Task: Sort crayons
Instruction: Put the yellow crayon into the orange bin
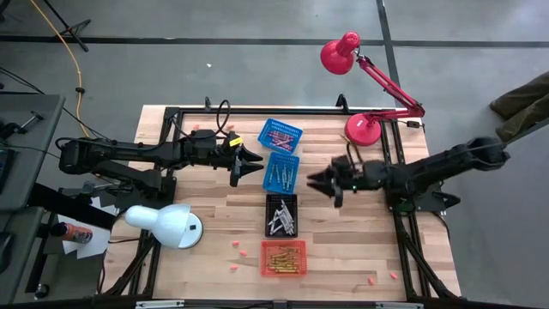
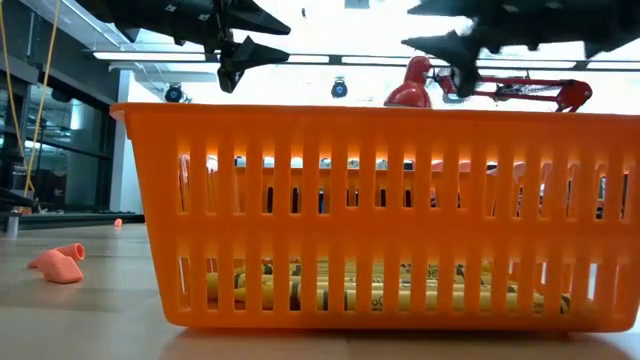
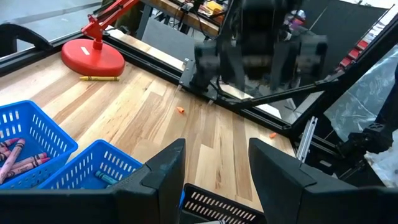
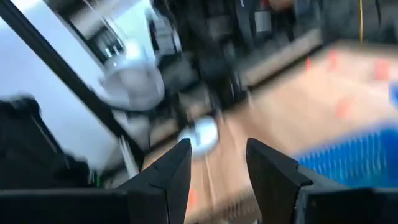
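High view shows us the left gripper [image 1: 254,163] and right gripper [image 1: 314,180], both parted and empty, flanking the baskets [image 1: 283,172] of crayons [image 1: 282,259].

Even daylight; bright windows backlight the orange basket [image 2: 380,215] in the low view; the right wrist view is motion-blurred.

four baskets [image 1: 282,171] lie in a row mid-table, crayons [image 1: 283,257] in them, between both arms.
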You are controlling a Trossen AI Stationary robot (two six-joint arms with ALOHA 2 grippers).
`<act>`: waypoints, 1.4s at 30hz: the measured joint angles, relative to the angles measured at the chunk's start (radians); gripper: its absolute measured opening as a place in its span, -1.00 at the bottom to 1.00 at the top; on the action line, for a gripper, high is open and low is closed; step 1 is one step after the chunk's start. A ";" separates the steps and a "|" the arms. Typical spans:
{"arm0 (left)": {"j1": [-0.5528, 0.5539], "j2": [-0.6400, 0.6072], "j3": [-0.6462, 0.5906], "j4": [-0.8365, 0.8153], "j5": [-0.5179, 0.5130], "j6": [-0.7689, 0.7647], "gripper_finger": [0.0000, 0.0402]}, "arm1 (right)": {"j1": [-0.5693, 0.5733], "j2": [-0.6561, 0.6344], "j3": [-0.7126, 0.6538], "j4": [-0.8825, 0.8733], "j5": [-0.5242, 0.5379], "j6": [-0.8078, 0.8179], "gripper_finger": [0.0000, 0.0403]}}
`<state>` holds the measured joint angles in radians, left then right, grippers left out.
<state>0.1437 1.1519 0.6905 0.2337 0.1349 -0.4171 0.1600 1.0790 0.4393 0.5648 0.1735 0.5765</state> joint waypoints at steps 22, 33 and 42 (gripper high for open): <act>0.000 0.000 0.000 0.058 -0.007 0.116 -0.18 | -0.202 0.000 0.087 0.087 -0.114 -0.166 -0.27; 0.000 0.000 0.000 0.251 -0.014 0.215 -0.18 | -0.202 0.000 0.087 0.075 -0.113 -0.166 -0.27; 0.000 0.000 0.000 0.249 -0.015 0.210 -0.18 | -0.261 0.034 0.309 -0.726 0.075 0.016 -0.27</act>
<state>0.1436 1.1519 0.6903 0.4831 0.1200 -0.2072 -0.1005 1.1131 0.7478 -0.1610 0.2482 0.5922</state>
